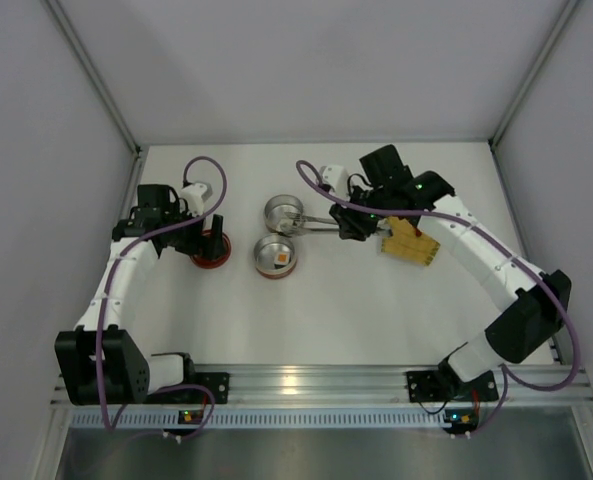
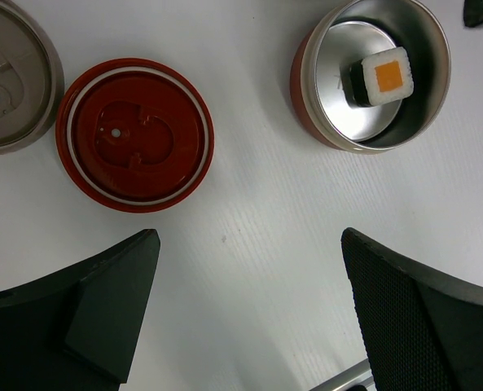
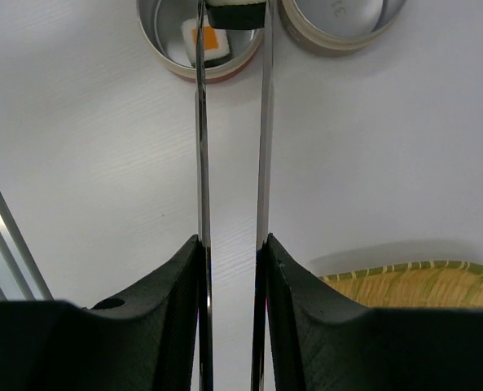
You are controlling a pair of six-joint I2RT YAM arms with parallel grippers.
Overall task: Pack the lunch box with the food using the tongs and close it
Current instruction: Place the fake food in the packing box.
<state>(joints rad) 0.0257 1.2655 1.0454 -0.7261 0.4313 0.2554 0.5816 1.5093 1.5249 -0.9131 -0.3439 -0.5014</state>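
Right wrist view: my right gripper (image 3: pixel 231 244) is squeezing the tongs (image 3: pixel 262 122) partway shut, and they are pinching a food piece (image 3: pixel 237 13) near the lunch box (image 3: pixel 161 32) rim (another piece (image 3: pixel 207 41) is sitting inside). Loosening my squeeze is risking it dropping outside.

Even, diffuse white light fills all three views, and nothing is dim. In the overhead view the table (image 1: pixel 326 320) is bright, with only faint, soft shadows. The aluminium rail (image 1: pixel 296 378) at bottom centre carries a white glare patch. In the left wrist view the polished inside of the lunch box (image 2: pixel 428 77) holds a blown-out highlight. The left gripper (image 2: pixel 250 236), in the lower corners, is near-black, with mesh texture showing only at lower right. In the right wrist view the tongs (image 3: pixel 200 122) gleam in thin lines, the tray (image 3: pixel 420 287) throws a soft grey shadow above itself, and the top edge looks slightly soft.
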